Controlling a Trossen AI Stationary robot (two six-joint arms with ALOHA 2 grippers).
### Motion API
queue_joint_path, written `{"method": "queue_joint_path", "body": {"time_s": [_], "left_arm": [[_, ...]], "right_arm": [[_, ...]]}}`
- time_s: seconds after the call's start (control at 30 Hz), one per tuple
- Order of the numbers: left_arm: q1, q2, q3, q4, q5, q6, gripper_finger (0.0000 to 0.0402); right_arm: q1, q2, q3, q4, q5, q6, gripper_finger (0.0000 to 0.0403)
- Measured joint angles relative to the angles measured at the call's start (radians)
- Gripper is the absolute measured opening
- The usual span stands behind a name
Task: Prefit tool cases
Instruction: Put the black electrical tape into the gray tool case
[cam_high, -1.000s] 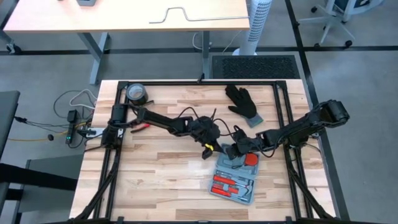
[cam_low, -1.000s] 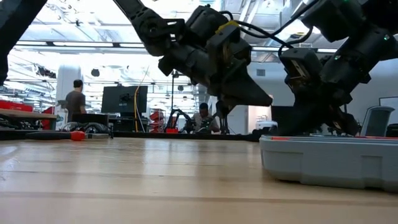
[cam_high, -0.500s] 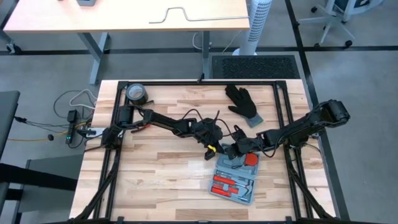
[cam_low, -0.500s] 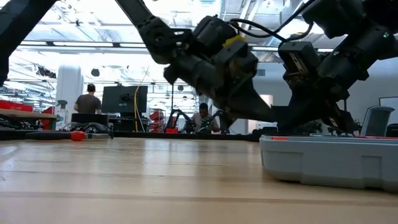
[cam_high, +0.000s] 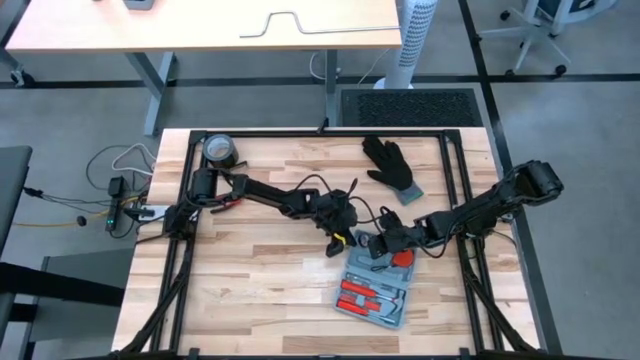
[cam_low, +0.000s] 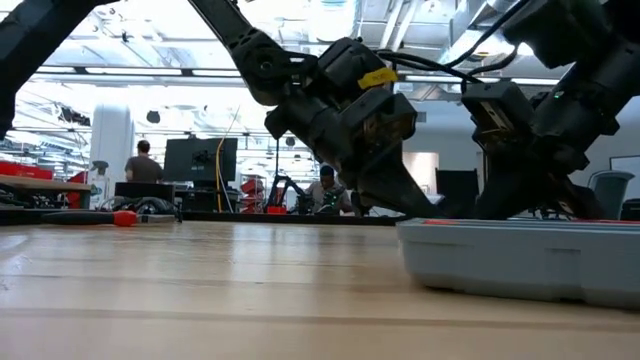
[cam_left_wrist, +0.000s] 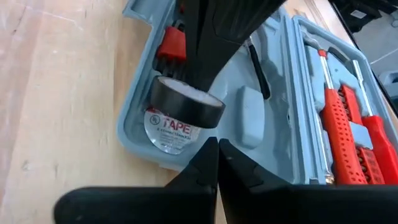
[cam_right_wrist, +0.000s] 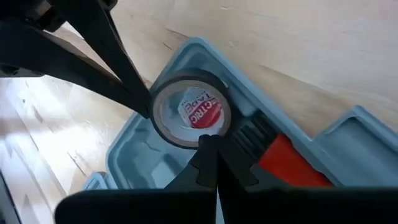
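High view, glove (cam_high: 391, 167) beyond tool case (cam_high: 378, 287), both grippers crowding case.

The case (cam_left_wrist: 273, 134) is smooth blue-grey moulded plastic with a slight sheen. The tape (cam_left_wrist: 185, 106) in it is glossy black, its label (cam_left_wrist: 168, 132) under clear film. The table (cam_high: 260, 270) is pale matt wood planks.
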Motion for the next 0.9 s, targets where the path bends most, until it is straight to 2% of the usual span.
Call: {"method": "queue_joint_path", "body": {"time_s": [0.2,0.4,0.73,0.9], "left_arm": [[0.028,-0.029,-0.003,-0.083,0.098,0.029,0.0],[0.059,-0.121,-0.002,-0.172,0.068,0.144,0.0],[0.051,-0.112,-0.004,-0.226,0.069,0.21,0.0],[0.04,-0.097,-0.002,-0.186,0.065,0.231,0.0]], "right_arm": [[0.005,-0.012,0.033,0.009,0.025,-0.005,0.0005],[0.013,-0.013,0.073,0.012,0.121,-0.024,0.0005],[-0.017,-0.013,0.074,0.021,0.123,-0.026,0.0005],[-0.016,-0.01,0.075,0.035,0.11,-0.025,0.0005]]}}
